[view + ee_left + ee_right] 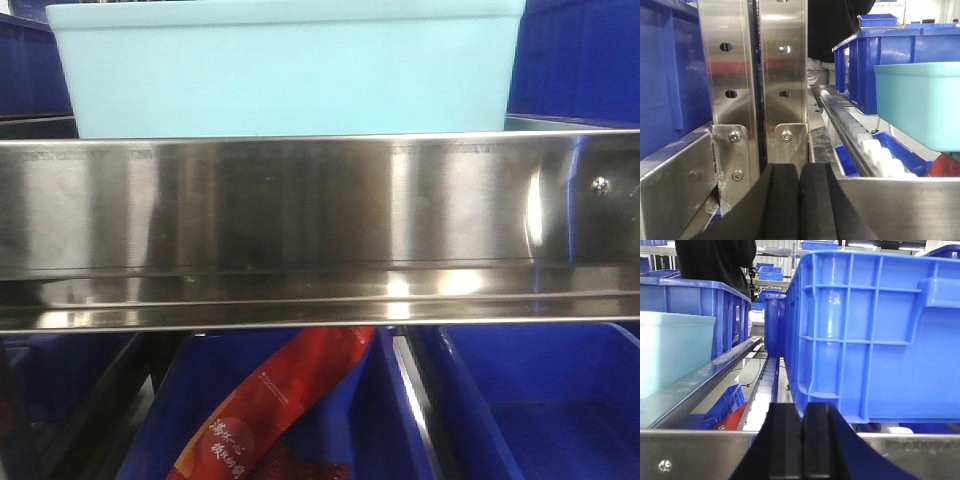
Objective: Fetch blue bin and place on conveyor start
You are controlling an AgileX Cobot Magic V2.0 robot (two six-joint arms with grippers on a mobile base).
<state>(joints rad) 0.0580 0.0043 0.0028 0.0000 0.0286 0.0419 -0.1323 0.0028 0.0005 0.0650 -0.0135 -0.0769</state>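
Blue bin (285, 70) sits at twelve o'clock behind the steel rail (300, 230), which likely stops it sliding off. We keep left gripper (799, 175) and right gripper (803, 412) clenched empty, flanking it for a two-sided lift.

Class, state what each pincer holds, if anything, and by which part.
Nothing. The left pincer and right pincer are both shut and empty; the blue bin sits free of both.
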